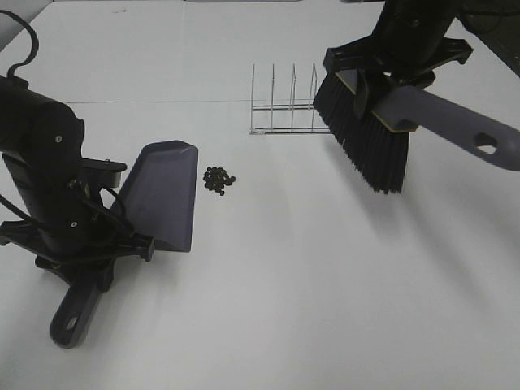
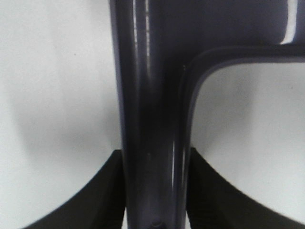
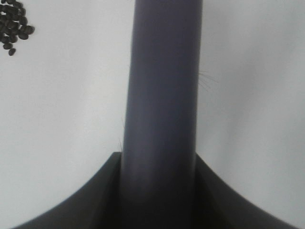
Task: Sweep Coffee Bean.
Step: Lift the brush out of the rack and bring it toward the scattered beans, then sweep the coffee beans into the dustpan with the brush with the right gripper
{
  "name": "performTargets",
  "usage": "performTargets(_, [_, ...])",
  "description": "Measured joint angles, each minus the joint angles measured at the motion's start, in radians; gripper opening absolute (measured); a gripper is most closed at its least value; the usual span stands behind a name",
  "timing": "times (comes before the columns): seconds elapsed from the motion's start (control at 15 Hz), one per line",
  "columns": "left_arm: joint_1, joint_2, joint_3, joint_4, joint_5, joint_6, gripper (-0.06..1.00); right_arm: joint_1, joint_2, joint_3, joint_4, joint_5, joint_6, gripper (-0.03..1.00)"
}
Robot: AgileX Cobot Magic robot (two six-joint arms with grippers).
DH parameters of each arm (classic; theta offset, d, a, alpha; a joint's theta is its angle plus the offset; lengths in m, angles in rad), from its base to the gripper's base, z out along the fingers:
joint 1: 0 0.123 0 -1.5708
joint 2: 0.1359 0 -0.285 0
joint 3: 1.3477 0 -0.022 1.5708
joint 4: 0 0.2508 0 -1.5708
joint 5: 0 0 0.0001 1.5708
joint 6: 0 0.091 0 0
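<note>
A small heap of dark coffee beans (image 1: 218,179) lies on the white table (image 1: 309,292), also seen at a corner of the right wrist view as coffee beans (image 3: 14,24). Just left of the heap rests the grey-purple dustpan (image 1: 165,195), its open lip facing the beans. My left gripper (image 1: 93,264) is shut on the dustpan's handle (image 2: 152,119), with dark fingers (image 2: 95,200) on either side. The brush (image 1: 370,138) hangs in the air at the right, bristles pointing down and well clear of the beans. My right gripper (image 1: 390,77) is shut on the brush handle (image 3: 162,95).
A thin wire rack (image 1: 284,101) stands on the table behind the beans, right beside the brush's bristles. The bulky black left arm (image 1: 41,179) stands over the dustpan's handle end.
</note>
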Motion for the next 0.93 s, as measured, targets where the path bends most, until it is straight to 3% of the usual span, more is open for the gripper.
performTargets(0.53, [0.000,0.000,0.000,-0.010,0.001,0.000,0.34,0.107,0.165,-0.004,-0.173,-0.119,0.150,0.31])
performTargets(0.67, [0.000,0.000,0.000,-0.010,0.001,0.000,0.34,0.142,0.197,-0.031,-0.218,-0.102,0.174,0.31])
performTargets(0.93, [0.000,0.000,0.000,-0.011,0.000,0.008,0.34,0.206,0.340,-0.224,-0.267,0.025,0.219,0.31])
